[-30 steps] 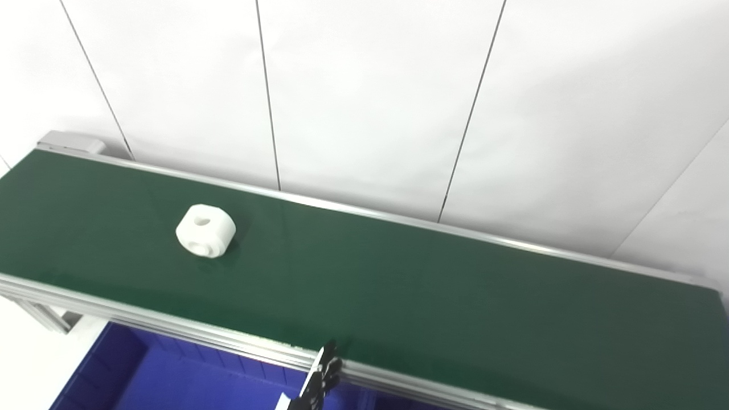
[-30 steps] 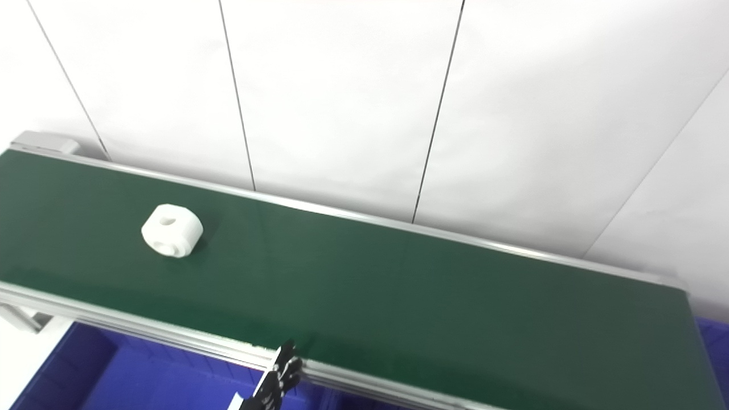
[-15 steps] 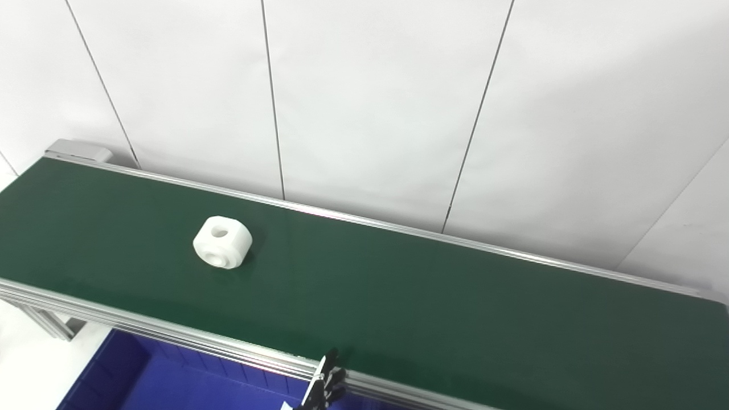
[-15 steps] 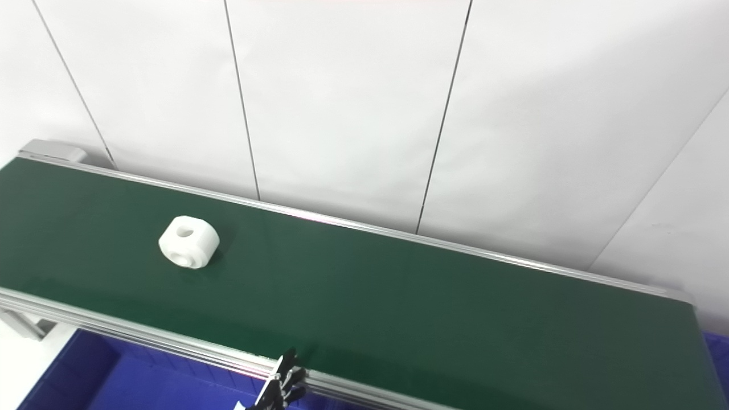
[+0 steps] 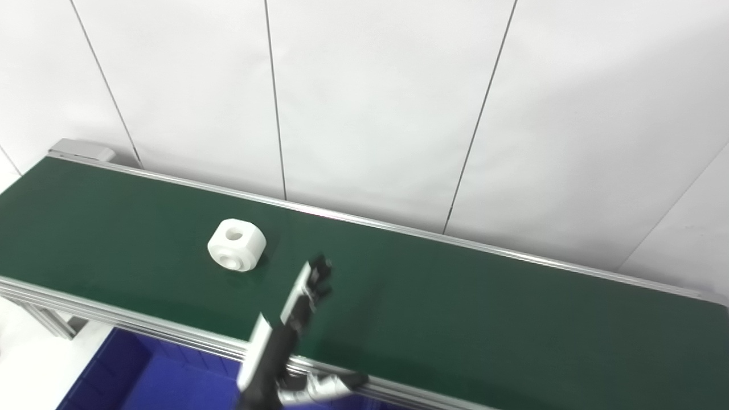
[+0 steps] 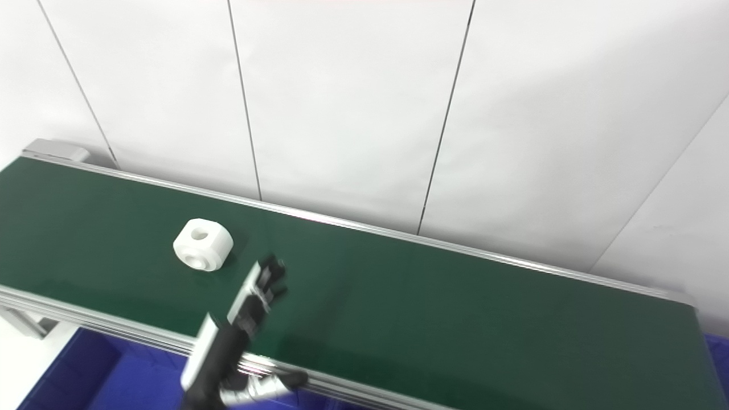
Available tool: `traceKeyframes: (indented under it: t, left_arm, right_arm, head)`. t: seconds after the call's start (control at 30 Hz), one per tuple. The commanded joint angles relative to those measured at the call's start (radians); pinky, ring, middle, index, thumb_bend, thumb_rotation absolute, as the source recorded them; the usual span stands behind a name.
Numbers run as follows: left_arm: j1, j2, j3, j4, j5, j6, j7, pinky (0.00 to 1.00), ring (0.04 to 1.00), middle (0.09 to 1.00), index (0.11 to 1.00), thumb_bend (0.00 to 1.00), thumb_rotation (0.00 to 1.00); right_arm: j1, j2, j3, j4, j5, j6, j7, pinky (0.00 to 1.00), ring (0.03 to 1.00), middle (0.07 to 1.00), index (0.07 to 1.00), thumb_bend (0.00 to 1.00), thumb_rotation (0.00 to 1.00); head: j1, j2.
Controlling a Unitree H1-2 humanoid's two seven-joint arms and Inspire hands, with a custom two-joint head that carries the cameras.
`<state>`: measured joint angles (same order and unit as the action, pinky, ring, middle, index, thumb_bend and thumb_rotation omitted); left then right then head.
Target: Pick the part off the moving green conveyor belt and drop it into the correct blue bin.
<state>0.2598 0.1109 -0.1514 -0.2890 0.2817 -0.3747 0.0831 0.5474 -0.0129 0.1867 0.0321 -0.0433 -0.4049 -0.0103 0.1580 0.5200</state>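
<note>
A white round part (image 5: 236,252) with a hole through its top lies on the green conveyor belt (image 5: 455,307), left of the middle. My left hand (image 5: 286,333) reaches up from the bottom edge over the near half of the belt. Its fingers are stretched out and its thumb sticks out to the right, so it is open and holds nothing. The fingertips (image 5: 320,267) are a short way right of the part and a little nearer to me, apart from it. The hand is blurred. My right hand does not appear in either view.
A blue bin (image 5: 142,381) sits below the belt's near aluminium rail (image 5: 142,327) at the lower left. A sliver of another blue bin (image 6: 719,347) shows past the belt's right end. White wall panels stand right behind the belt.
My left hand has risen from the bottom edge and stretched out over the belt towards the part. The part has drifted right along the belt. The camera has shifted slightly.
</note>
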Motion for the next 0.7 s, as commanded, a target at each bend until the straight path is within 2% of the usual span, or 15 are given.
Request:
traceKeyframes:
  t: [0.0, 0.07, 0.17, 0.23, 0.33, 0.47, 0.57, 0.67]
  left_arm:
    - [-0.087, 0.044, 0.027, -0.07, 0.013, 0.047, -0.049, 0.74, 0.934, 0.931, 1.0, 1.0, 0.45]
    - [-0.145, 0.088, 0.047, -0.096, 0.025, 0.091, -0.091, 0.88, 0.973, 0.954, 1.0, 0.99, 0.39]
    - [-0.213, 0.133, 0.069, -0.131, 0.101, 0.157, -0.136, 0.86, 0.967, 0.984, 0.992, 0.98, 0.4]
    - [-0.279, 0.181, 0.08, -0.133, 0.151, 0.193, -0.177, 0.84, 0.968, 0.996, 0.985, 0.97, 0.39]
    - [-0.365, 0.257, 0.091, -0.082, 0.21, 0.181, -0.217, 0.83, 0.973, 1.0, 0.979, 0.94, 0.36]
    - [-0.44, 0.333, 0.088, 0.004, 0.279, 0.138, -0.224, 0.97, 0.992, 0.993, 0.97, 0.96, 0.34]
    - [-0.497, 0.397, 0.069, 0.073, 0.346, 0.14, -0.254, 0.96, 0.979, 0.985, 0.975, 0.96, 0.35]
    - [-0.536, 0.428, 0.054, 0.136, 0.396, 0.14, -0.265, 0.91, 0.935, 0.956, 0.96, 1.0, 0.29]
  right_arm:
    - [-0.002, 0.006, 0.005, -0.02, 0.009, -0.043, 0.016, 1.0, 0.995, 0.997, 1.0, 0.75, 1.0]
    - [-0.002, 0.006, 0.006, -0.02, 0.015, -0.044, 0.019, 1.0, 0.999, 1.0, 1.0, 0.74, 1.0]
    - [-0.001, 0.006, 0.007, -0.021, 0.006, -0.044, 0.015, 1.0, 0.996, 0.997, 1.0, 0.74, 1.0]
    - [-0.001, 0.009, 0.008, -0.02, 0.006, -0.044, 0.013, 1.0, 0.996, 0.996, 1.0, 0.74, 1.0]
    - [-0.002, 0.011, 0.011, -0.019, 0.012, -0.047, 0.016, 1.0, 0.999, 0.996, 1.0, 0.74, 1.0]
    - [-0.003, 0.015, 0.013, -0.021, 0.015, -0.043, 0.015, 1.0, 0.999, 0.994, 1.0, 0.75, 1.0]
    - [-0.002, 0.014, 0.016, -0.029, 0.014, -0.03, 0.017, 1.0, 1.0, 0.997, 1.0, 0.75, 1.0]
    - [-0.004, 0.014, 0.017, -0.029, 0.014, -0.032, 0.017, 1.0, 1.0, 0.999, 1.0, 0.75, 1.0]
  head:
    - [-0.001, 0.001]
    - [-0.002, 0.002]
    - [-0.003, 0.003]
    - [-0.004, 0.003]
    - [-0.008, 0.003]
    - [-0.009, 0.006]
    - [-0.01, 0.006]
    - [-0.01, 0.006]
